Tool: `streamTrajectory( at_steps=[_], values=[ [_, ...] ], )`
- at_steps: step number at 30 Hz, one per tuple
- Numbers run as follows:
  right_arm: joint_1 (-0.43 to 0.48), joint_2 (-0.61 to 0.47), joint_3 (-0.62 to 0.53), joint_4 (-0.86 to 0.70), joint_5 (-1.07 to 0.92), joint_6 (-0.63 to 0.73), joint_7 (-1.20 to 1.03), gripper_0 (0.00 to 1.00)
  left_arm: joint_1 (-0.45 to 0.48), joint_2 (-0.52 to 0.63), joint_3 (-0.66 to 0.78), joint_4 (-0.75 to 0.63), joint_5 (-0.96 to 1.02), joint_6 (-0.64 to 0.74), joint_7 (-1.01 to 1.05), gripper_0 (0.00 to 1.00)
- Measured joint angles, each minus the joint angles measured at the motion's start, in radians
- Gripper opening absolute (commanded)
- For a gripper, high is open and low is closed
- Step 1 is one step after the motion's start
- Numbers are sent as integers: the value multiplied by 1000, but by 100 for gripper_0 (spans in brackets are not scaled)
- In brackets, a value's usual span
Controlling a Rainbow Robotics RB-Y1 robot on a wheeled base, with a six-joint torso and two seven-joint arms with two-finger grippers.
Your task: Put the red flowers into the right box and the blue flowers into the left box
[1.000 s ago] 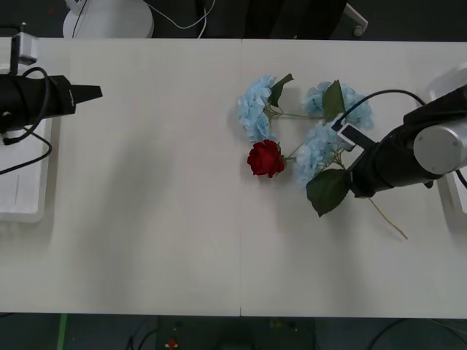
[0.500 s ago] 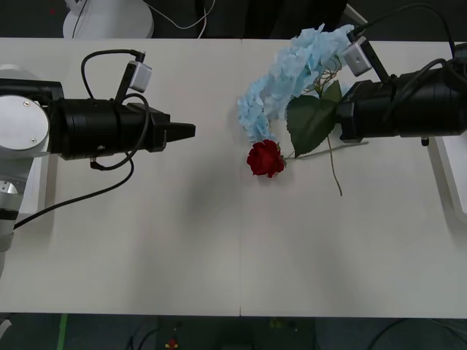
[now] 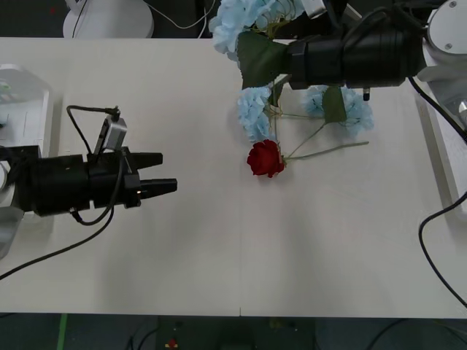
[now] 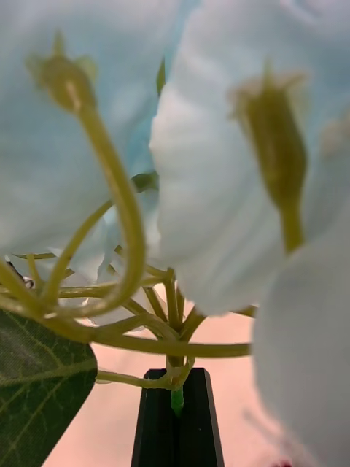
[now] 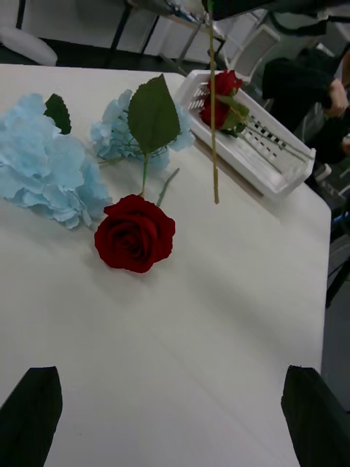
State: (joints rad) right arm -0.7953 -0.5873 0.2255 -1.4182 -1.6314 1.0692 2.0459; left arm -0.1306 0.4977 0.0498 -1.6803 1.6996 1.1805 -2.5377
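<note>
1. Right gripper (image 3: pixel 286 62), at the far edge of the table, clenched on the stem of one cluster of the blue flowers (image 3: pixel 241 18). In the right wrist view the black fingers (image 4: pixel 175 427) pinch the green stem just under the point where it branches, presumably so the bloom cannot swing.
2. The held cluster is raised clear of the table, bloom toward the robot's left, beyond the far edge. Its long stem (image 5: pixel 213 117) hangs straight down in the left wrist view, so the long axis there is vertical.
3. Left gripper (image 3: pixel 169 171), released, fingers spread, hovers low over the table on the left side and points toward the flowers, probably ready to take the cluster for the left box (image 3: pixel 22 95).
4. Red rose (image 3: pixel 265 158) lies mid-table, bloom toward the robot, stem running away to the right.
5. Two more blue clusters (image 3: pixel 255 113) lie just behind the rose.
6. Right box (image 5: pixel 248 142) already holds two red roses.
</note>
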Motion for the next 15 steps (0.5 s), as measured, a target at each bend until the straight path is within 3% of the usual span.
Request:
streamTrajectory(
  at_steps=[7,15],
  values=[
    [-29,113,38,30,4,-60,-59,0,119,-16,-21,0,164,-127,-142,87],
    [-32,186,118,31,5,-142,-62,0,126,-42,-276,0,344,-435,-142,91]
  ],
)
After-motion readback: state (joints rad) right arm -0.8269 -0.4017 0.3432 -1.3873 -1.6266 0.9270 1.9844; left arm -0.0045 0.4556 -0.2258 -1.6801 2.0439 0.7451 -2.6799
